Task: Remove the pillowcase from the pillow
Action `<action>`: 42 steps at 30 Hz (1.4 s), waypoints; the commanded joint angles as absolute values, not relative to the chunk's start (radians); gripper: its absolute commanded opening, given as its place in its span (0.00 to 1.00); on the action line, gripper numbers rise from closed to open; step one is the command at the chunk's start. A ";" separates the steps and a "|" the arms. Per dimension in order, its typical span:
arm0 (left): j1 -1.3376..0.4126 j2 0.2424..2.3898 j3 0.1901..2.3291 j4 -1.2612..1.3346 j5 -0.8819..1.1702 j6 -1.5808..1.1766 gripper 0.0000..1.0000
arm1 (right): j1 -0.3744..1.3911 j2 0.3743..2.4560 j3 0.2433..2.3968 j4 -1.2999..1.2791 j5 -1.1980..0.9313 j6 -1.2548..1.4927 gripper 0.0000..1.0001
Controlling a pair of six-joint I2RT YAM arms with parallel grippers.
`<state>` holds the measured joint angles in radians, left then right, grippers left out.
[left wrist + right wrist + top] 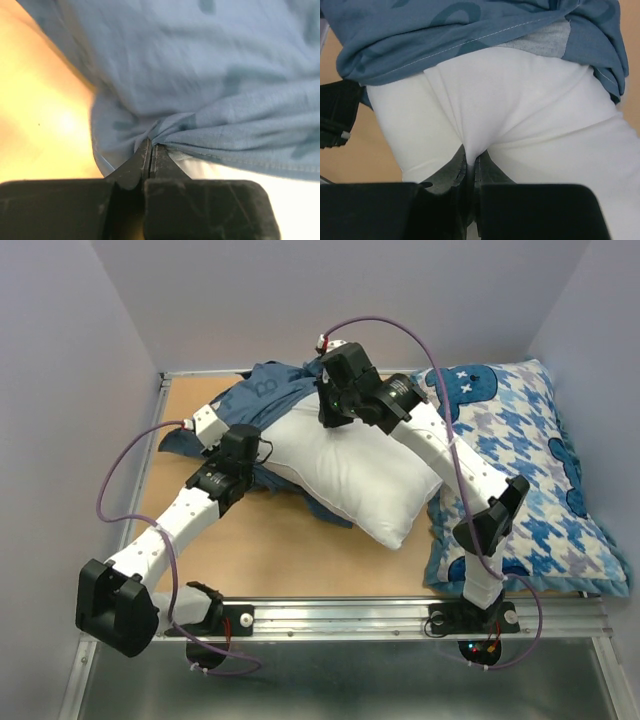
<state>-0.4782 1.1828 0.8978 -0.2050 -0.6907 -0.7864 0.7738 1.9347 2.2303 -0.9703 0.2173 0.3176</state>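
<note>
1. Nearest me, bare worktop [290, 550] lies between the arm bases and the pillow [350, 470], which is white and plump and sits slantwise across the middle.
2. The pillow's near-right end and its middle are uncovered. Only its far-left end sits under the pillowcase [270, 385], a dark blue heap bunched toward the far-left of the worktop.
3. My left gripper [151, 142] is clenched on a gathered fold of pillowcase at the heap's left side, well above the worktop.
4. My right gripper [470, 150] is pinching a pleat of the pillow itself, near its far end and just short of the pillowcase hem.
5. I judge the job well past halfway. What is left is to draw the last of the pillowcase off the far end, with one gripper anchoring the pillow and the other pulling cloth.
6. Only the top view shows the whole layout. It also shows a houndstooth pillow [530, 460] along the right side, meeting the white pillow's near corner.
7. Only the wrist views show the grips, both jaws pressed together with cloth between them, which the top view hides beneath the arms. The right wrist view also shows the stitched hem and a grey patch inside the opening, and I cannot tell what that patch is.
</note>
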 commanded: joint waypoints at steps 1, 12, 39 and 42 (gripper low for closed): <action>-0.381 1.202 0.940 -0.204 -0.742 -0.762 0.00 | 0.764 1.740 2.316 -0.838 0.193 0.325 0.01; -0.054 1.405 0.939 -0.115 -0.574 -0.793 0.00 | 0.716 1.638 2.364 -0.850 0.113 0.347 0.01; 0.002 1.485 0.804 -0.023 -0.405 -0.862 0.00 | 0.598 1.595 1.839 -0.649 -0.089 0.383 0.01; -0.119 1.382 0.694 -0.006 -0.451 -0.899 0.00 | 0.536 1.719 1.941 -0.620 -0.149 0.388 0.02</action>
